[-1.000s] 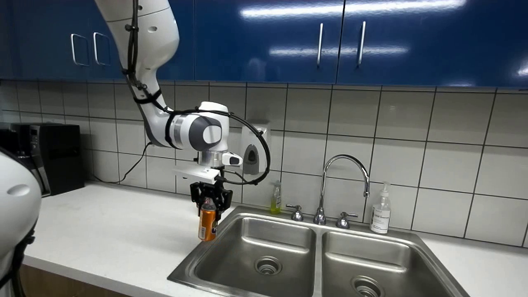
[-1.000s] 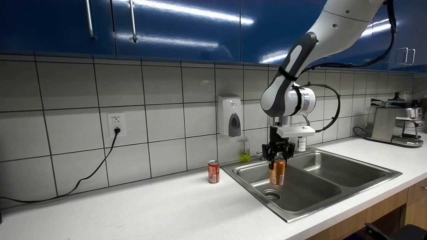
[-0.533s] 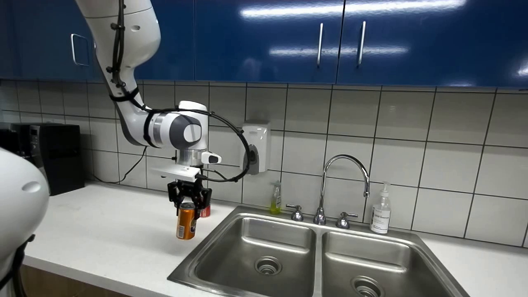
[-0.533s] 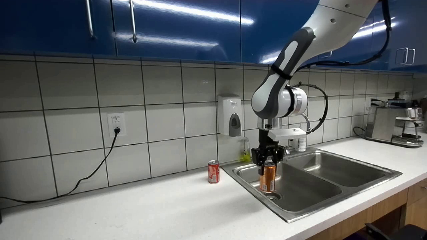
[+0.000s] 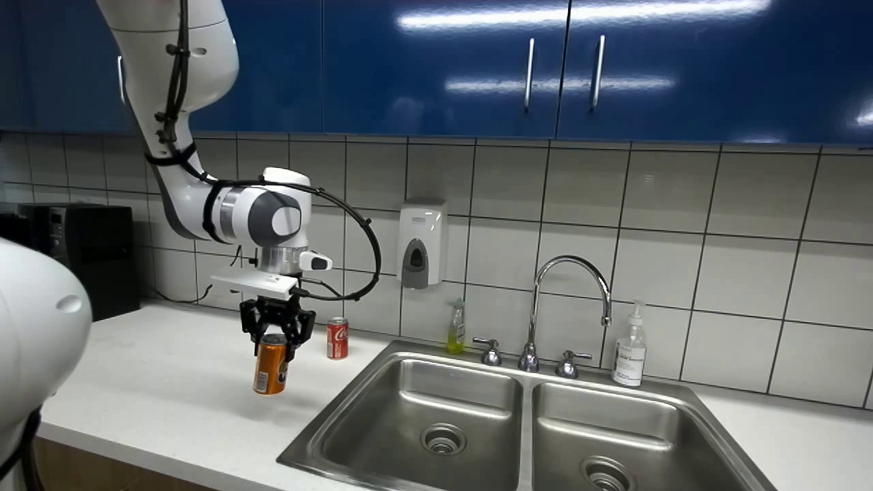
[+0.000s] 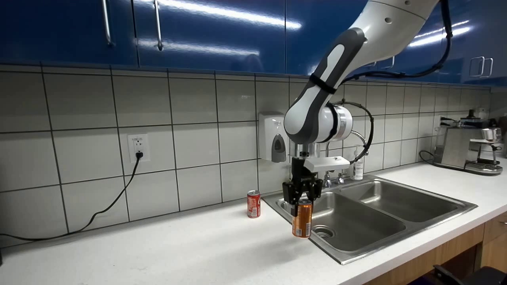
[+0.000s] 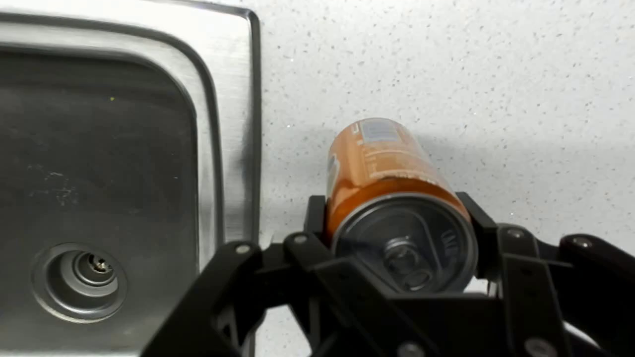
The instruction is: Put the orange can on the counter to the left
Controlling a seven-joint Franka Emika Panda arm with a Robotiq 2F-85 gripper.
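Note:
The orange can (image 5: 271, 372) is upright, slightly tilted, with a silvery top. It also shows in an exterior view (image 6: 302, 225) and in the wrist view (image 7: 379, 153). My gripper (image 5: 275, 346) is shut on the can near its top, with one finger on each side; the wrist view shows both fingers touching it (image 7: 396, 215). The can hangs a little above the white counter (image 5: 170, 382), just beside the sink's left edge, with a soft shadow on the surface. The counter extends left in an exterior view (image 6: 170, 245).
A red can (image 5: 337, 339) stands on the counter by the wall, also in an exterior view (image 6: 253, 204). The steel double sink (image 5: 526, 416) lies right of the can. A green bottle (image 5: 456, 329) and faucet (image 5: 532, 307) stand behind it. A black machine (image 5: 102, 262) is at far left.
My gripper has carried the orange can left in both exterior views, from by the sink's edge to over the counter. The red can, earlier hidden behind it in an exterior view, now shows fully.

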